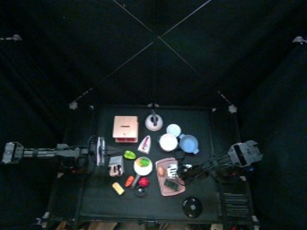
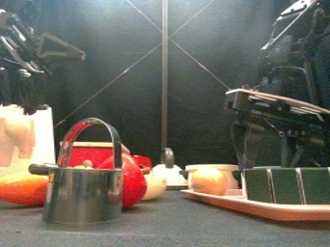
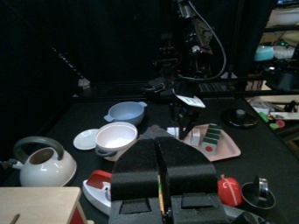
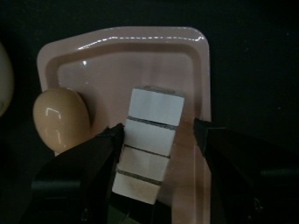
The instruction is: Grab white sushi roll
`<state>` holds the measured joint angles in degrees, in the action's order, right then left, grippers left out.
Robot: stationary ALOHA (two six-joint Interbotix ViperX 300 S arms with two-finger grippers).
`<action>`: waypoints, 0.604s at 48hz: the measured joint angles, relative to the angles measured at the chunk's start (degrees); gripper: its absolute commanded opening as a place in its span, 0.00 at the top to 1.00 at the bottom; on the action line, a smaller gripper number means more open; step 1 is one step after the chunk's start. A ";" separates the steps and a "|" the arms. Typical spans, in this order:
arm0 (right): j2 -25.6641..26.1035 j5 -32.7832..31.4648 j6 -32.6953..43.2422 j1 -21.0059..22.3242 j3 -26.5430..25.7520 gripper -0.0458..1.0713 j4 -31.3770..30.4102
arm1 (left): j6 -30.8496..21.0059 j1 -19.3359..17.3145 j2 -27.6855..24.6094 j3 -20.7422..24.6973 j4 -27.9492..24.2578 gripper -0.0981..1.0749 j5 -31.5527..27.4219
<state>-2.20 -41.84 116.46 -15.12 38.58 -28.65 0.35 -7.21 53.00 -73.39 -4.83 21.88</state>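
On the pink tray [image 4: 140,52], a beige egg-shaped piece [image 4: 59,118] crowds one side of the green-and-white block row [image 4: 149,131]; the tray's far end lies bare.

Overhead, table-level front, two wrist views; pink tray [image 4: 140,61] common to all.

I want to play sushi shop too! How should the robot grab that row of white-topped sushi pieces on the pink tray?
From straight above, pinching the row of sushi pieces across its two long sides. It is long, narrow and lies flat on the pink tray, with a beige egg-shaped piece close beside it. The open right end effector has one jaw on each side.
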 measured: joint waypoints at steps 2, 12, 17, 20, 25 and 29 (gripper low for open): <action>-0.44 0.35 -0.09 0.00 0.00 0.14 0.09 | 0.00 0.00 0.00 0.00 0.09 0.93 0.00; -1.93 3.43 -0.18 0.53 -0.26 0.29 0.18 | 0.00 0.00 0.00 0.00 0.09 0.93 -0.09; -1.93 3.69 -0.44 0.79 -0.35 0.38 0.26 | 0.00 0.00 0.00 -0.09 0.09 0.93 0.00; -1.93 3.69 -0.35 0.79 -0.35 0.43 0.35 | 0.00 0.00 0.00 0.00 0.00 0.93 0.00; -1.93 3.60 -0.35 0.88 -0.62 0.49 0.18 | 0.00 0.00 0.09 0.00 0.00 0.93 0.00; -1.58 3.69 -0.44 0.97 -0.97 0.51 -0.35 | 0.00 0.00 0.00 0.00 0.00 0.93 0.00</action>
<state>-3.78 -38.14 116.02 -14.15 37.62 -29.00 0.35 -7.21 53.00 -73.39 -4.83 21.88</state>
